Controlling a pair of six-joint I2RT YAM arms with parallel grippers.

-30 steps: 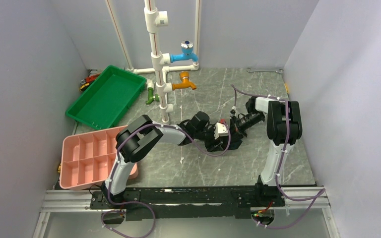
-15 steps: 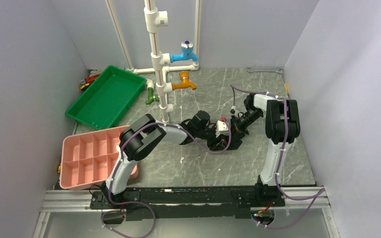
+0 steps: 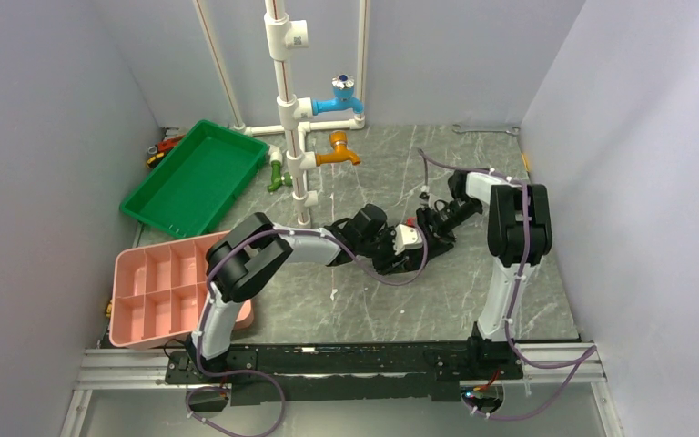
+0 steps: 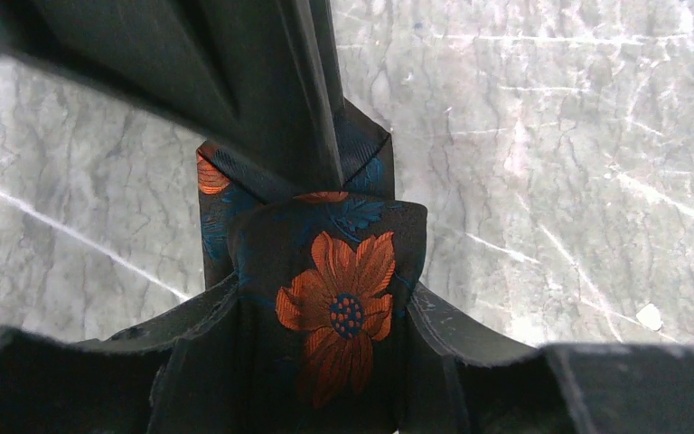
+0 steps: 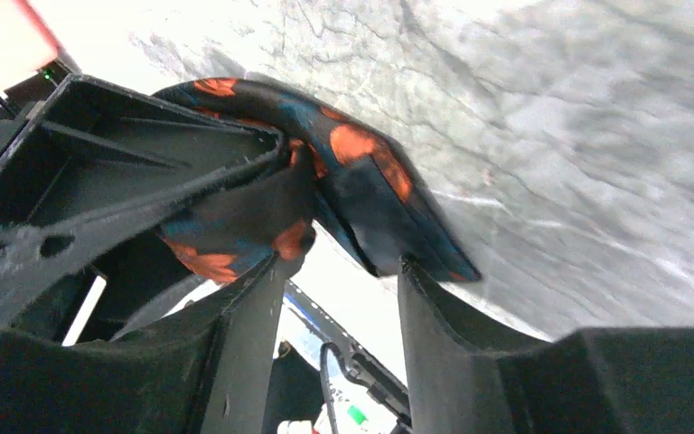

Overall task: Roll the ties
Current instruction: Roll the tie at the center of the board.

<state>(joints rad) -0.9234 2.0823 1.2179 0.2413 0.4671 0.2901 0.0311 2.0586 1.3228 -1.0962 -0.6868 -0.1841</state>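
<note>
Edged left since a second ago, our left pincer point(image 4: 325, 312) clamps the half-rolled tie point(image 4: 343, 262) at the tabletop's point(image 4: 551, 136) middle; our right pincer point(image 5: 343, 271) gapes beside its loose fold. We judge rolling begun, unfinished.

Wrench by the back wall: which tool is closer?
Right. The right tool sits mid-table in front of the wrench; the left tool, clamping the tie, is beside it, slightly farther off.

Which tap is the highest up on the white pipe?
The blue tap; the orange tap and green tap sit lower on the white pipe.
</note>
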